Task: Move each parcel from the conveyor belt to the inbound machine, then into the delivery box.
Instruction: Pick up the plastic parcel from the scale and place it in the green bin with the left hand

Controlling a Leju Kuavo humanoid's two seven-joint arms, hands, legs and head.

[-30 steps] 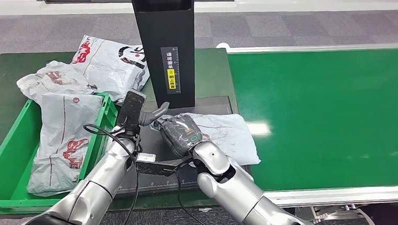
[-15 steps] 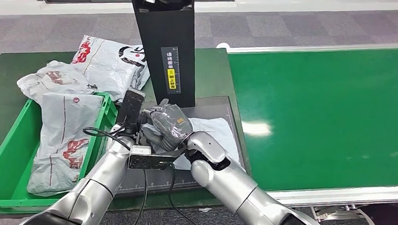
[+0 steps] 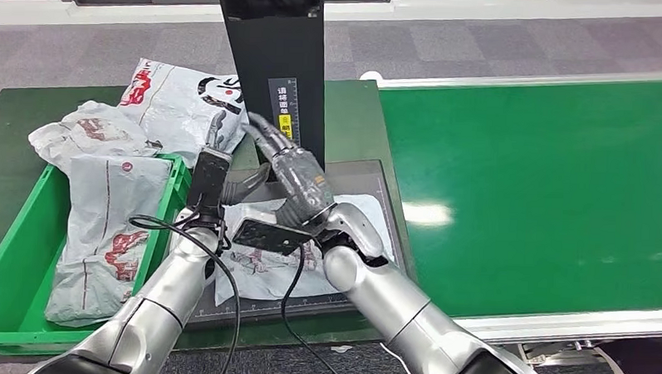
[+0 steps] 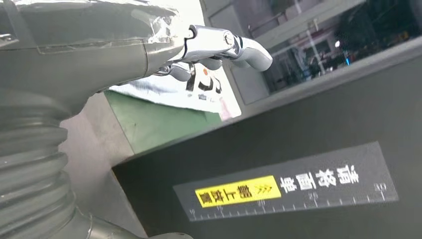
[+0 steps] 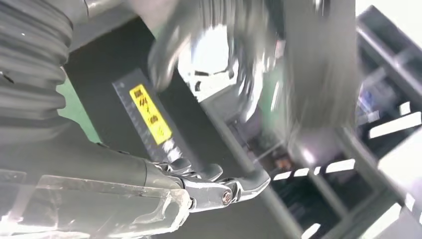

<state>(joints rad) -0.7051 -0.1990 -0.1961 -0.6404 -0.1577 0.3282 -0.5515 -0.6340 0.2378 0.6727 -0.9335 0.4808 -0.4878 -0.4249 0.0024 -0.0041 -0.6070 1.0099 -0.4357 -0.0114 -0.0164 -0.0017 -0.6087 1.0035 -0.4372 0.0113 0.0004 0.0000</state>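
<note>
**me:** My right hand (image 3: 288, 165) is up off the scanner plate (image 3: 370, 176), raised in front of the black inbound machine column (image 3: 274, 60), fingers spread, nothing in it. Left hand (image 3: 215, 154) is just beside it, also lifted, fingers apart, thumb sticking out toward the right one, holding nothing.

**other:** so where's the parcel?

**me:** The grey-white parcel (image 3: 262, 268) lies flat on the plate at the foot of the column, under my forearms. Neither hand touches it. It's crumpled, with red print showing.

**other:** and the box?

**me:** The green delivery box (image 3: 1, 267) sits left of the plate with one parcel in the box (image 3: 102, 229) draped inside. Two more bags lie behind it on the dark green table (image 3: 5, 155): a crumpled bag (image 3: 84, 133) and a printed bag (image 3: 177, 98) with red and black marks. The conveyor belt (image 3: 544, 186) is to the right. My left wrist view has the column's yellow label (image 4: 236, 191) close up.
</note>
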